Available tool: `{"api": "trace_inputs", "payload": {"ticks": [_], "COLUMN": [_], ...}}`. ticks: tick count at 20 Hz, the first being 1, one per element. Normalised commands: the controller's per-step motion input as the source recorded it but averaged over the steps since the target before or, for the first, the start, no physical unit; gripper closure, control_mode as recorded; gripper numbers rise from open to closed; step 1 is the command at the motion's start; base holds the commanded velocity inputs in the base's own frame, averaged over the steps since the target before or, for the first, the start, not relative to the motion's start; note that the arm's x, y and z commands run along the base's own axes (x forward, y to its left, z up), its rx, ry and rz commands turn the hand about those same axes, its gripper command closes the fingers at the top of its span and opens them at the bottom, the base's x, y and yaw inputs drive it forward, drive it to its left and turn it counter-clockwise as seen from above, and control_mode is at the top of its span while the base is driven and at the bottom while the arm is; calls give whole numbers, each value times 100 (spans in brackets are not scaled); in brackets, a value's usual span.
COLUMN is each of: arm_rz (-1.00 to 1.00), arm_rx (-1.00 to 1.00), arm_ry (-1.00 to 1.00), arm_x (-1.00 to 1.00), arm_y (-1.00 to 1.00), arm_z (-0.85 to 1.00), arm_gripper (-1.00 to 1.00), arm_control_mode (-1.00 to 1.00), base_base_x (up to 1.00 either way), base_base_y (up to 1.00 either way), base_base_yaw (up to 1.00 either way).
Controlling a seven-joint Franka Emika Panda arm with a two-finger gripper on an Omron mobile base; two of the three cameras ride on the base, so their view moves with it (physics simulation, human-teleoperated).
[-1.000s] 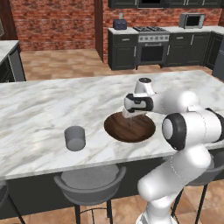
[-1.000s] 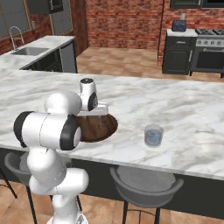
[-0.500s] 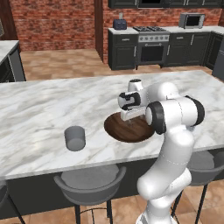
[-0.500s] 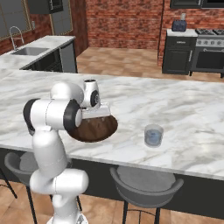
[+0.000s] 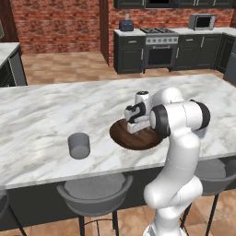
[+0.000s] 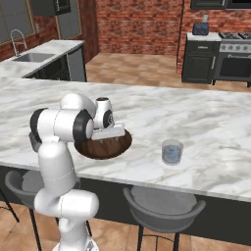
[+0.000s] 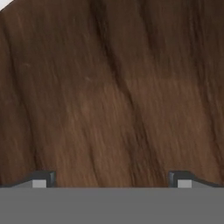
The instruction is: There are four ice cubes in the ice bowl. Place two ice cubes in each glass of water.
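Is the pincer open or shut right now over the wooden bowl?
Open: in the hand view the pincer fingertips stand wide apart, with bare ice bowl wood between them.

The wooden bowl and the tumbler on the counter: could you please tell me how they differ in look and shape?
The wooden bowl is wide, shallow and dark brown with grain; the tumbler is narrow, taller for its width, and translucent grey. The gripper, jaws apart, hangs over the bowl, while the tumbler stands alone. Both are round and rest on the marble counter.
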Motion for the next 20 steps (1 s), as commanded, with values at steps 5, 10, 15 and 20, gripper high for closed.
{"api": "trace_inputs", "payload": {"ticks": [5,10,15,20], "arm_rz": [2,0,-1,-3], "arm_rx": [0,0,2,2], "arm_ry": [-3,-6,-13,-11], "arm_x": [23,14,5,0], "arm_y": [0,0,0,0], "arm_z": [-5,-12,-22,-11], "arm_gripper": [-100,-100,-100,-100], "arm_control_mode": [-100,-100,-100,-100], "base_base_x": [0,0,0,0], "base_base_y": [0,0,0,0], "base_base_yaw": [0,0,0,0]}}
